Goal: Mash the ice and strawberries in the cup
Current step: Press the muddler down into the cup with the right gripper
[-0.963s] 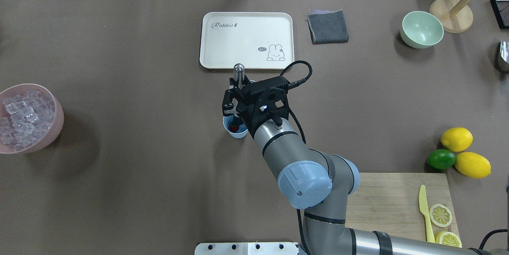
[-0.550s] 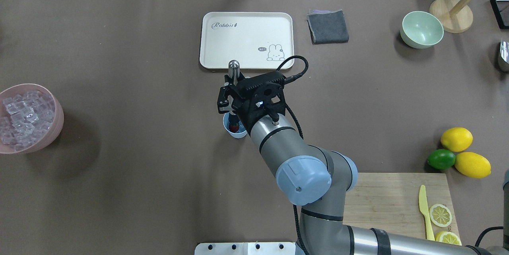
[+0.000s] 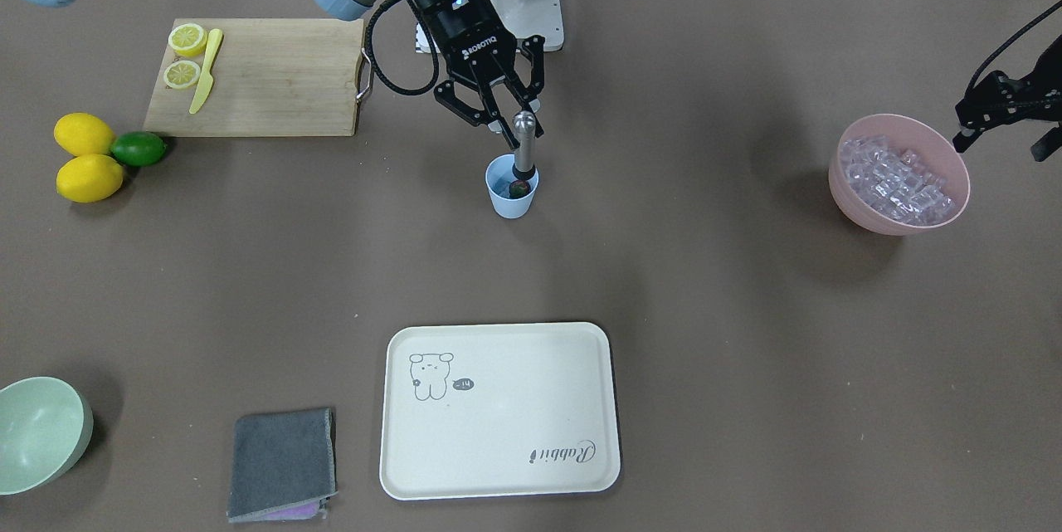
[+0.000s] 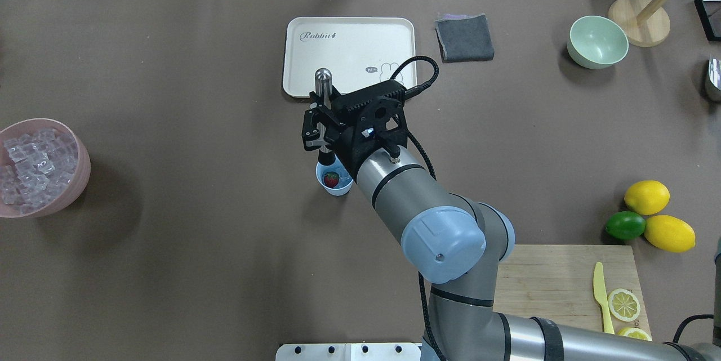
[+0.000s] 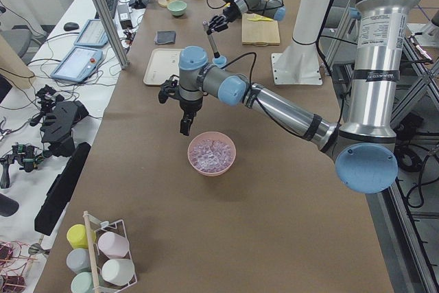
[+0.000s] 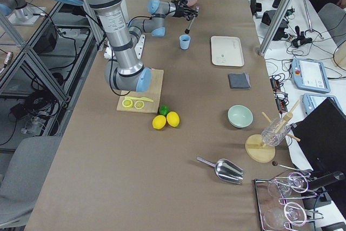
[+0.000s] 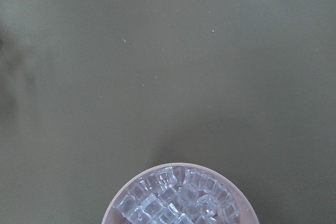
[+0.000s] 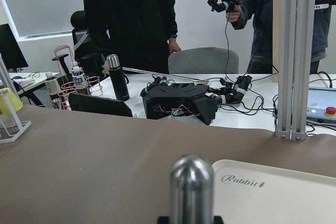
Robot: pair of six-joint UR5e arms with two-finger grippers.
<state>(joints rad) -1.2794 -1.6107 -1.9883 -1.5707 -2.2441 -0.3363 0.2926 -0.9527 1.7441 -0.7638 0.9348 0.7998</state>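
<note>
The right gripper (image 4: pixel 320 127) is closed on the shaft of a metal pestle (image 4: pixel 323 80), which stands upright with its rounded knob above the fingers. The pestle's dark lower end hangs at the far rim of the blue cup (image 4: pixel 339 188), at or just over the mouth; whether it touches cannot be told. The strawberry (image 4: pixel 331 179) lies inside the cup, below that end and on the robot's side of it. Whether any ice is in the cup cannot be made out. Beyond the cup lies a cream tray (image 4: pixel 349 40). Well apart on the robot's left, the ice (image 4: pixel 34 164) fills a pink bowl (image 4: pixel 83 174). The left gripper (image 3: pixel 1000 143) hangs beside the bowl, fingers spread and empty.
</note>
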